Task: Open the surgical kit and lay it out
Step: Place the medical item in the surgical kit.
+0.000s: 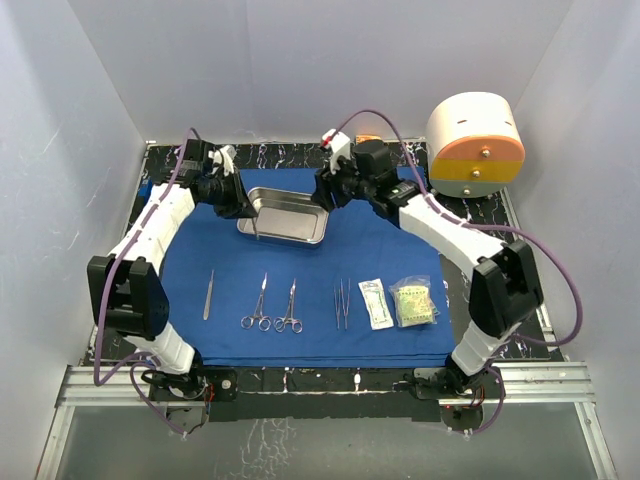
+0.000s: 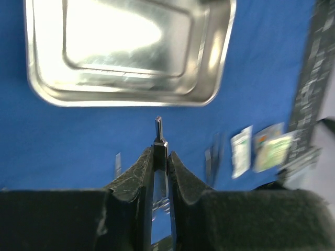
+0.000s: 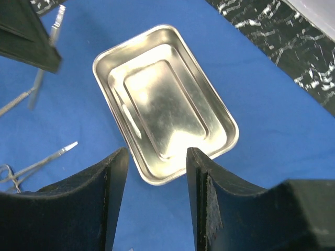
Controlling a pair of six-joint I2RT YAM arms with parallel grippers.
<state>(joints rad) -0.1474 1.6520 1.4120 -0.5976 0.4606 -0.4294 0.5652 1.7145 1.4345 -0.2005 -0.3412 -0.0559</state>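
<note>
The left pincer (image 2: 159,152) is clamped on one slim metal instrument (image 2: 158,128). The instrument sticks out from between the pressed-together jaws and points toward the near rim of the steel tray (image 2: 125,100). From above, this instrument hangs close to upright at the tray's left edge. The right pincer (image 3: 157,152) hovers over the tray's right end with its jaws apart and nothing between them.

There is one tray, a shiny, shallow rectangle with rounded corners and nothing in it. It sits at the far middle of the blue cloth (image 1: 380,250), with its long axis running left to right and slightly skewed.

A row of items lies flat on the near half of the cloth. From left to right they are:
- one slim straight tool (image 1: 208,295)
- two ring-handled forceps (image 1: 257,308), side by side with their rings toward the near edge
- two pairs of tweezers (image 1: 342,303)
- two sealed packets, one white (image 1: 376,303) and one yellowish (image 1: 414,303)

The metal pieces all have their long axes running near to far, roughly parallel and apart from one another.

The royal-blue cloth is spread flat over the dark marbled bench (image 1: 280,155). One cream-and-orange cylinder (image 1: 475,145) stands off the cloth at the far right.
</note>
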